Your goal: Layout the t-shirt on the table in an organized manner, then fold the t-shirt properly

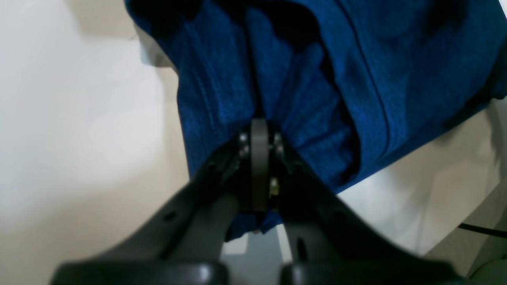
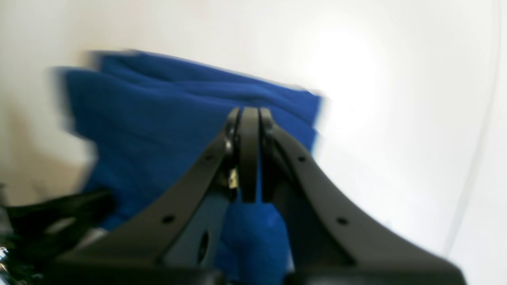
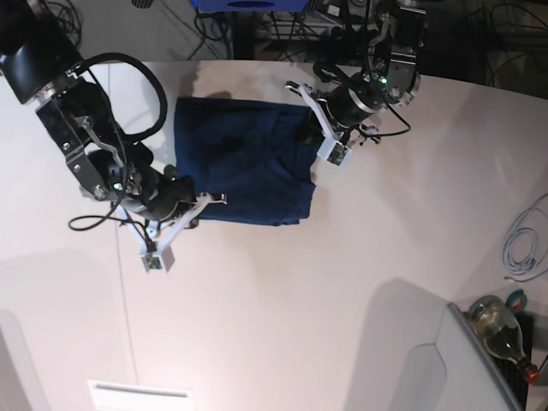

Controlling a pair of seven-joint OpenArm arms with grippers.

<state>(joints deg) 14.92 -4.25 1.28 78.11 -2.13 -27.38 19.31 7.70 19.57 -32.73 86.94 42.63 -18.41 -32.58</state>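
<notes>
White and smooth, the desk fills most of the base view, with a thin dark seam running across its left part. Dark cables and equipment crowd the floor beyond its far edge. The t-shirt lies on the desk near the far edge, roughly midway between the 2 arms, partly folded into a rough rectangle with bunched layers toward its right side.

The left pincer is closed tight, its fingers pressed together on nothing, just above the blue cloth at the shirt's far right corner. The right pincer is closed too, with blue cloth showing under its fingers, holding nothing above the shirt near its near left corner; that view is blurred.

A coiled pale cable lies by the desk's right edge, and a bottle sits at the near right corner.
</notes>
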